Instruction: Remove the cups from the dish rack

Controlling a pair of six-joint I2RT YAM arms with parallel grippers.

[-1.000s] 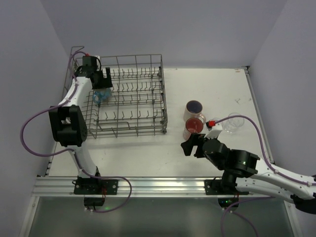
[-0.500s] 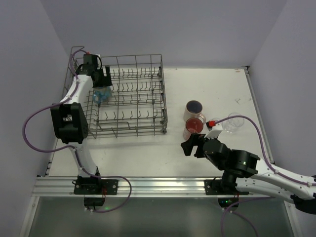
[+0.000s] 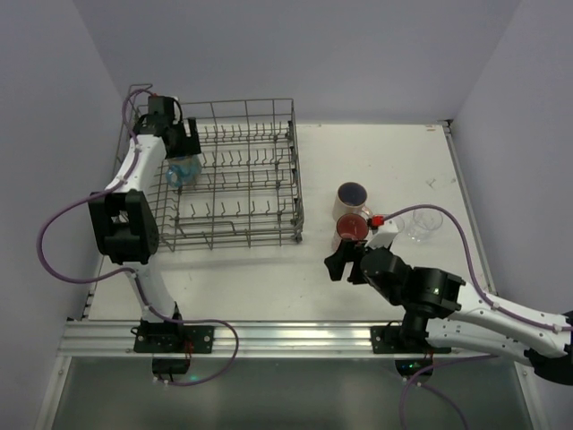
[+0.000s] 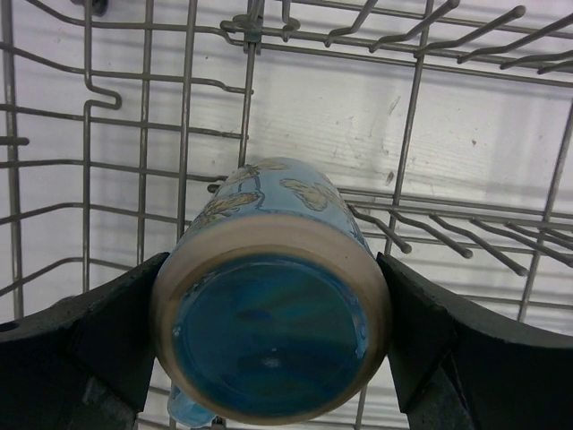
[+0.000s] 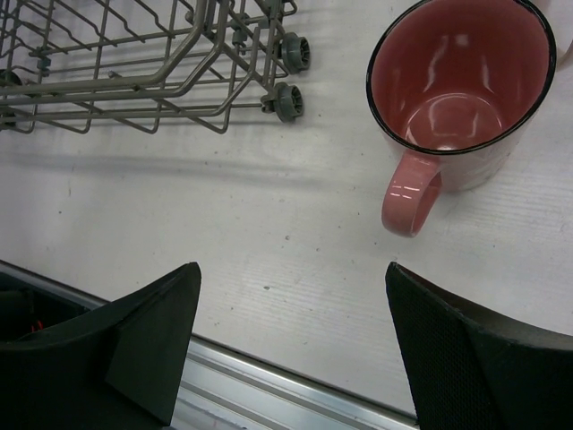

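While left claw (image 4: 270, 269) clasps blue cup (image 4: 273, 336) (mouth hidden), right claw (image 5: 291, 278) gapes wide.

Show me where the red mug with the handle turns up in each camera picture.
Top external: the red mug stands right of centre, on the table to the right of the dish rack.
Left wrist: not in it.
Right wrist: upper right corner, handle pointing toward the camera.
Shared landmark: the dish rack's grey wires show in all three views.

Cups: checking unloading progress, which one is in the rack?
The blue cup, upside down between the left tool's fingers; the others stand on the table.
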